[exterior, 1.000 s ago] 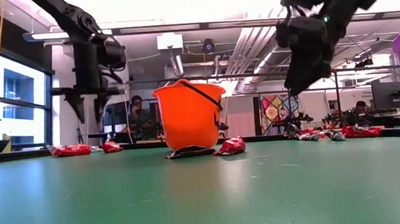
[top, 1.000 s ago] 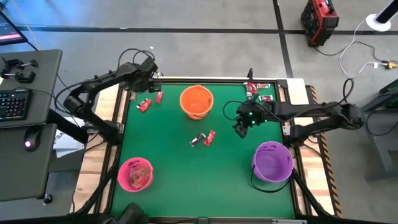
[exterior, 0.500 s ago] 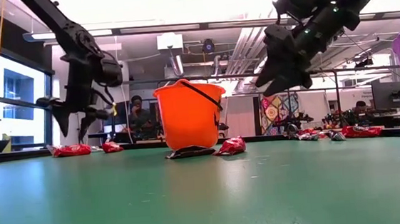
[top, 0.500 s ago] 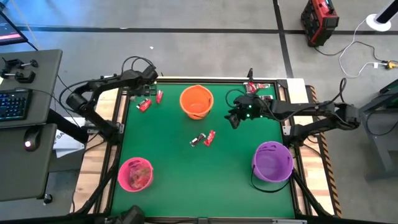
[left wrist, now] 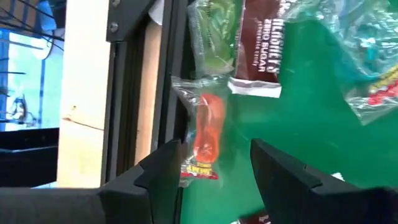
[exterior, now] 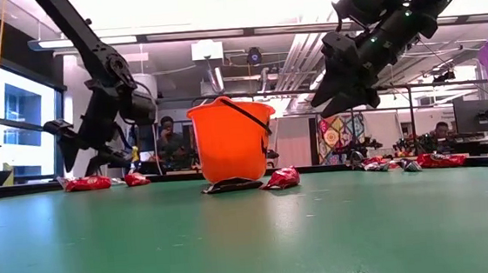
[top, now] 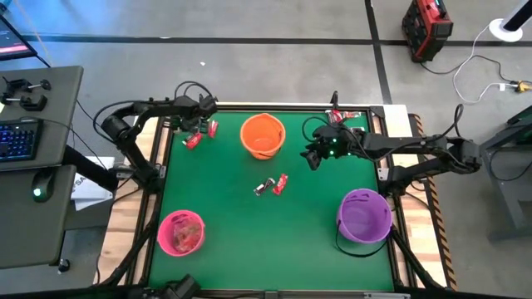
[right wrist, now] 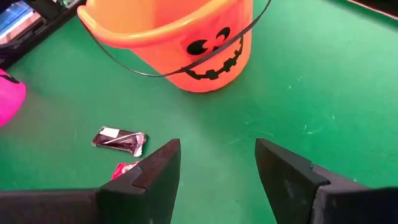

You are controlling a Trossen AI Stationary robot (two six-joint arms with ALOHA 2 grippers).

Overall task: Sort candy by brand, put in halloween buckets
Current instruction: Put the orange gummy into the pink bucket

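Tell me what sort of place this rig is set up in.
Probably an open-plan robotics lab or workshop. The low view shows exposed ceiling ducts and a person seated at a desk behind the green table; the high view shows a keyboard beside it.

1. High view: bright, even overhead light – soft shadows beside the orange bucket (top: 263, 135) and purple bucket (top: 364, 214).
2. Low view: ceiling lights blown out white, arms backlit and dark, faint sheen on the table (exterior: 252, 240).
3. Left wrist view: candy (left wrist: 208, 127) blurred, glare on clear wrappers.
4. Right wrist view: sharp, evenly lit.
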